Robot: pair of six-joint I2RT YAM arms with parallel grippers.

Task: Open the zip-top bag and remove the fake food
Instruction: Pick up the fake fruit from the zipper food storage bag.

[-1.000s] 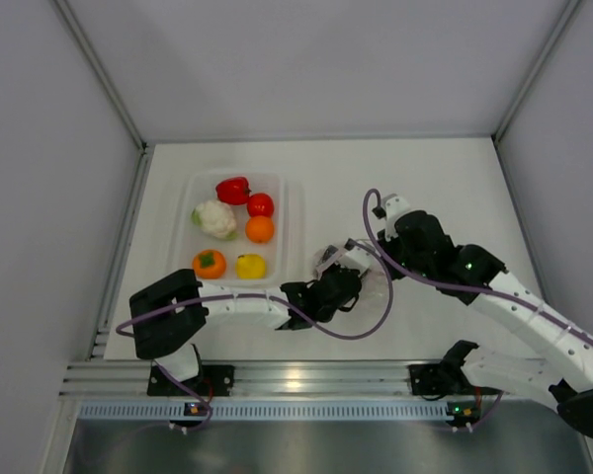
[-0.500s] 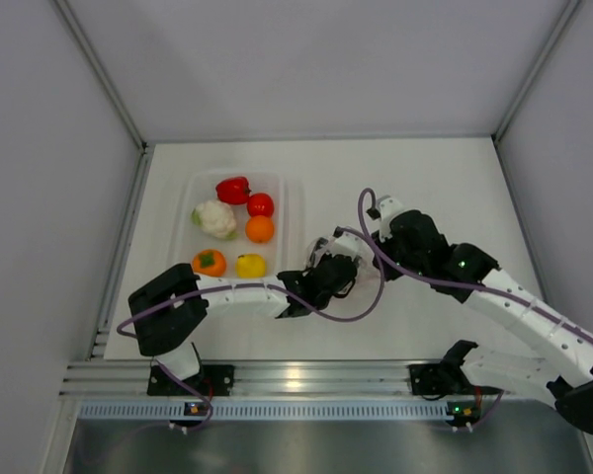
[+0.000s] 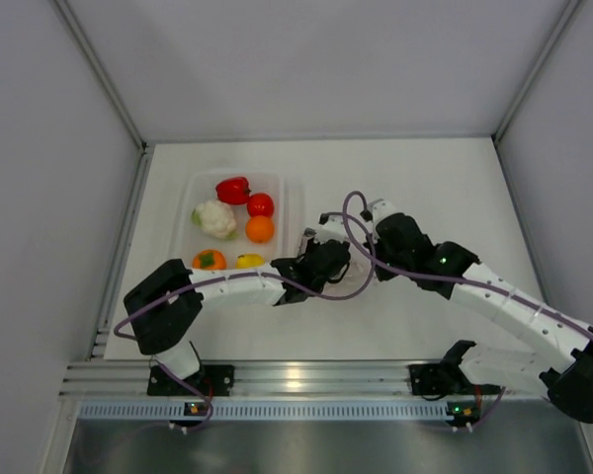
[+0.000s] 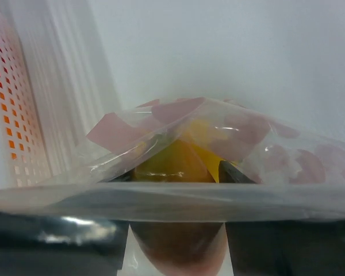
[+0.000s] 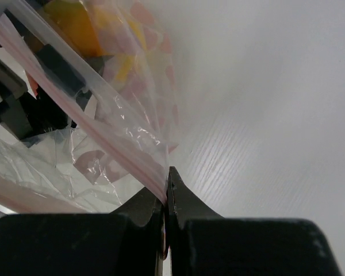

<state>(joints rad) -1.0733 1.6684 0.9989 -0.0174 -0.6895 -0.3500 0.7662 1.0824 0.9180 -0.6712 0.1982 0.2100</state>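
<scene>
Far left on the white worktop (image 3: 425,178): clear tray (image 3: 287,197) with red pepper (image 3: 233,189), cauliflower (image 3: 215,219), tomato (image 3: 261,204), orange (image 3: 260,229), persimmon (image 3: 210,260), lemon (image 3: 249,261). Just right of the tray, zip-top bag (image 5: 92,167), held between both pincers, pink patches across its clear film. Left pincer (image 4: 177,172) half-wide, clasping a yellow piece of fake food (image 4: 172,161) inside the bag. Further right, right pincer (image 5: 167,192) pinched tight on the bag's pink zip strip (image 5: 135,169) near its corner

fake food (image 3: 215,219) in tray (image 3: 286,205), zip-top bag (image 5: 115,138) just right of it
</scene>
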